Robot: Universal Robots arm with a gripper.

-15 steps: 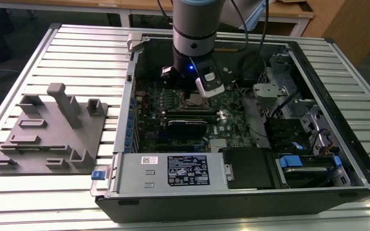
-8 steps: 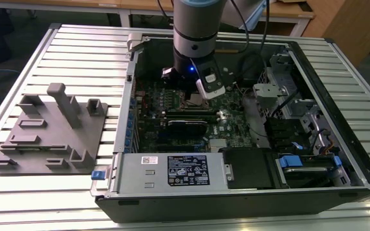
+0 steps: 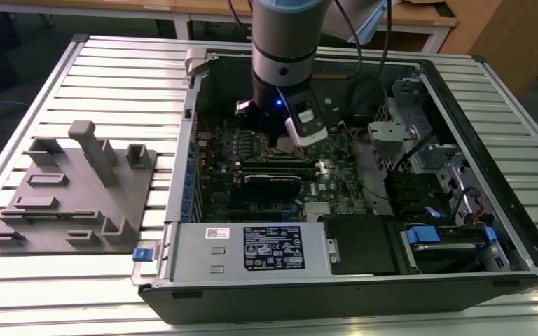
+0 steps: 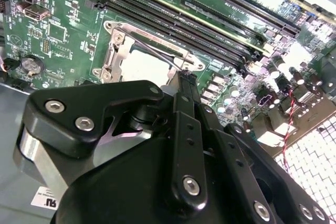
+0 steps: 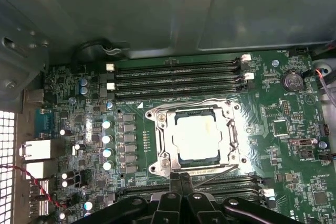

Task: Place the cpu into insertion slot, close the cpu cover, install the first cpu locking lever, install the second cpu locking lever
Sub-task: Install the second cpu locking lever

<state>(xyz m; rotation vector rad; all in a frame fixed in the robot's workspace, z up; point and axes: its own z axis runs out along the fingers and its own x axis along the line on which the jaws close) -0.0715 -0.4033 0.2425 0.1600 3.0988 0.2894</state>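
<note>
Claw [image 5: 181,178] has its two fingertips pressed together, nothing pinched between them, tips down at the edge of the cpu cover [image 5: 163,142] where a thin wire locking lever [image 5: 218,174] runs along the frame; in the second wrist view the same tips [image 4: 184,74] meet right at the lever wire [image 4: 152,51] on the socket's rim. Cpu [image 5: 197,135] sits flat in the insertion slot [image 5: 181,157], dull silver top showing through the cover's square opening. Cover is down over it, silvery frame around all four sides of the chip. Can't tell whether the lever is latched under its hook. Green motherboard [image 5: 278,129] surrounds the socket: long black memory slots [image 5: 178,74] on one side of it, more of them [image 5: 231,184] on the opposite side next to the fingers, a row of small silver-capped capacitors [image 5: 107,145] beside the socket, a coin battery [image 5: 292,81] further off. In the exterior view the arm [image 3: 283,49] drops straight down into the open computer case [image 3: 479,269], wrist over the board's upper middle. Silver box with a white label [image 3: 241,248] sits at the near end of the case. Case lies on a slatted metal table [image 3: 110,84]; a grey fixture block [image 3: 73,196] stands on the table to the exterior view's left, well apart from the case.
</note>
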